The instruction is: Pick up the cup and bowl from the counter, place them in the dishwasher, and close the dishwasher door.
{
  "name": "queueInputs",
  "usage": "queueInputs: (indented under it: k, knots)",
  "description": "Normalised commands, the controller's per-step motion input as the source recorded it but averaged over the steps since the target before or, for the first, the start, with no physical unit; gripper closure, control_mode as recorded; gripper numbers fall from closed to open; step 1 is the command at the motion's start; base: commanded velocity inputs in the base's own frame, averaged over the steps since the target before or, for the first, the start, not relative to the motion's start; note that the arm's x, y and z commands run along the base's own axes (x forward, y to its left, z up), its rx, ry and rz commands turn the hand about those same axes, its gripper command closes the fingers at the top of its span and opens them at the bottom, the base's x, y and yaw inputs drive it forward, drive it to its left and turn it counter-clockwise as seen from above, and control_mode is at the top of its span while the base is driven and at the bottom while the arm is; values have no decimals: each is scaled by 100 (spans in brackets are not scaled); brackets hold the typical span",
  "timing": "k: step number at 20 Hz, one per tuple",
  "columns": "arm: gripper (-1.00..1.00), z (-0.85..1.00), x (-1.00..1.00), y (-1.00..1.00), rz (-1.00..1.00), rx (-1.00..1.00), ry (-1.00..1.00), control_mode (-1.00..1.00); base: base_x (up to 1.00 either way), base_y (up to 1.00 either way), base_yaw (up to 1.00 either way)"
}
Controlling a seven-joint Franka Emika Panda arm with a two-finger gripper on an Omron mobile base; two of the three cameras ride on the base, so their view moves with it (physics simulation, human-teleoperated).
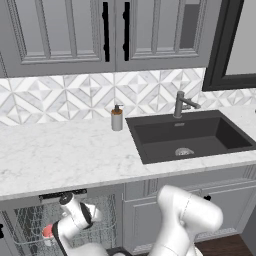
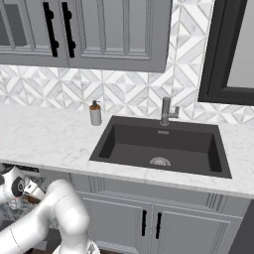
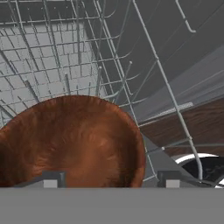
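The gripper (image 3: 107, 180) is down inside the dishwasher's wire rack (image 3: 65, 61), with the bowl (image 3: 74, 142) right in front of it. The counter (image 1: 65, 150) lies above it, the sink (image 1: 192, 135) off to its right

The white marble counter (image 1: 65, 155) carries a soap dispenser (image 1: 117, 118) near its back edge, just beside the sink (image 1: 192, 136).

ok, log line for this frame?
phase: loading | gripper: open at bowl | location: over dishwasher rack | cup: in rack

Bowl (image 3: 74, 142) cut off by frame's edge
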Motion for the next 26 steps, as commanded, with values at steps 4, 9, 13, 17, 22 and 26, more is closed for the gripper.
queueInputs:
  k: [4,9,13,17,22,26]
  knots:
    - [-100,55,-24,2,4,4,2,-100,0,0,0]
    - [-100,87,-55,0,7,20,13,-100,0,0,0]
    - [-100,45,-89,0,6,14,13,-100,0,0,0]
    - [-100,-8,-45,20,-4,-7,11,-100,0,0,0]
    - [-100,-28,0,56,-9,-23,5,-100,0,0,0]
    - [-100,-21,7,12,0,-12,-1,-100,0,0,0]
